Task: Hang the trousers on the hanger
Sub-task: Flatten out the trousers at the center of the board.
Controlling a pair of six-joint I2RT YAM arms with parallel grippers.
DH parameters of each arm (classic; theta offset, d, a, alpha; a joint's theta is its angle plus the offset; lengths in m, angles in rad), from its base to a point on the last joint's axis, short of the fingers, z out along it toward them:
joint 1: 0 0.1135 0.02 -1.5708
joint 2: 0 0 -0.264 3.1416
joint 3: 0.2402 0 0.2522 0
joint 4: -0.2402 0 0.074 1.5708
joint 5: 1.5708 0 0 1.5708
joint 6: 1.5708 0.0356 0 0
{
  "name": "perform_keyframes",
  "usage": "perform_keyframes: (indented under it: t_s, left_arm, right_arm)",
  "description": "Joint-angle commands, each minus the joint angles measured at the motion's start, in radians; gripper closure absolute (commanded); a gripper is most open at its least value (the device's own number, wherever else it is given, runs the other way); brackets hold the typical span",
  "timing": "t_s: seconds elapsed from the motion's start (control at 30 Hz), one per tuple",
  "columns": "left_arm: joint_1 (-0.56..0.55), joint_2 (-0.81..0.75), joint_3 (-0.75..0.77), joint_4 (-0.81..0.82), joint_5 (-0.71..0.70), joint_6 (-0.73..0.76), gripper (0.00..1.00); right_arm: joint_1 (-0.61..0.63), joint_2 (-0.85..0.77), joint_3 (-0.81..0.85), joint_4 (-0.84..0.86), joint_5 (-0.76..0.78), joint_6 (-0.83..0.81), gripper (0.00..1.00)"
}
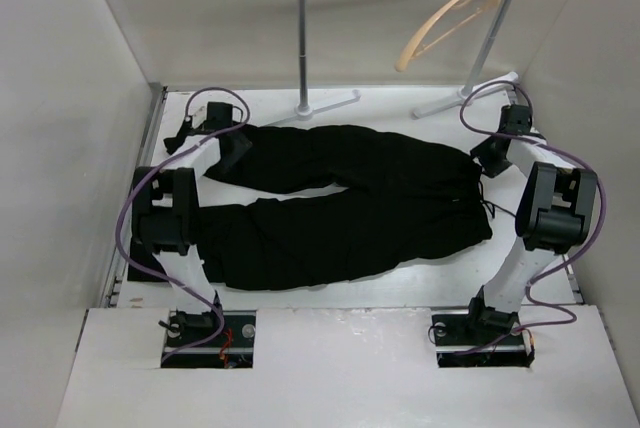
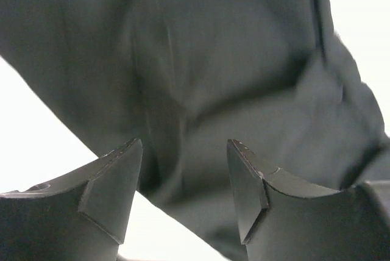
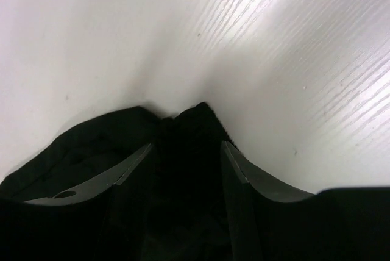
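The top camera is looking down from high behind the near edge over the table (image 1: 440, 278); both wrist cameras are hovering close, facing the black trousers (image 1: 370, 208) that all views are sharing.

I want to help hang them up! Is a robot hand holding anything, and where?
Nothing looks held. Both the left gripper and right gripper stand open over the black fabric trousers, not pinching them.

White tabletop (image 1: 450, 278), faint wood grain seen close up in right wrist view w/ a bright glare patch. Plain off-white panels box it in: left wall (image 1: 60, 98), back wall (image 1: 220, 18), right wall (image 1: 600, 48). White metal rail stand (image 1: 303, 38) at back, 2 uprights + crossbar, feet on tabletop. White board (image 1: 340, 368) across near edge. Light even, shadows soft.
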Motion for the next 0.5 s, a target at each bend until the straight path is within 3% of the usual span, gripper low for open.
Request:
perform_keyframes:
  t_s: [0.0, 0.17, 0.2, 0.3, 0.37, 0.47]
  left_arm:
    - [0.063, 0.087, 0.108, 0.046, -0.009, -0.008, 0.44]
    - [0.134, 0.186, 0.141, 0.023, 0.005, -0.043, 0.44]
    - [0.151, 0.193, 0.131, 0.022, 0.010, -0.048, 0.44]
    - [0.189, 0.194, 0.090, 0.031, 0.016, -0.061, 0.44]
    - [0.215, 0.186, 0.066, 0.033, 0.013, -0.066, 0.45]
    - [0.249, 0.140, 0.012, 0.029, -0.010, -0.080, 0.46]
  right_arm:
    - [0.014, 0.047, 0.079, -0.062, 0.071, -0.023, 0.48]
    - [0.027, 0.090, 0.104, -0.079, 0.066, -0.023, 0.48]
    - [0.029, 0.111, 0.115, -0.088, 0.059, -0.020, 0.64]
    - [0.027, 0.110, 0.116, -0.089, 0.069, -0.018, 0.84]
    - [0.027, 0.084, 0.115, -0.086, 0.077, -0.013, 0.90]
    - [0.026, 0.035, 0.124, -0.082, 0.129, -0.013, 0.92]
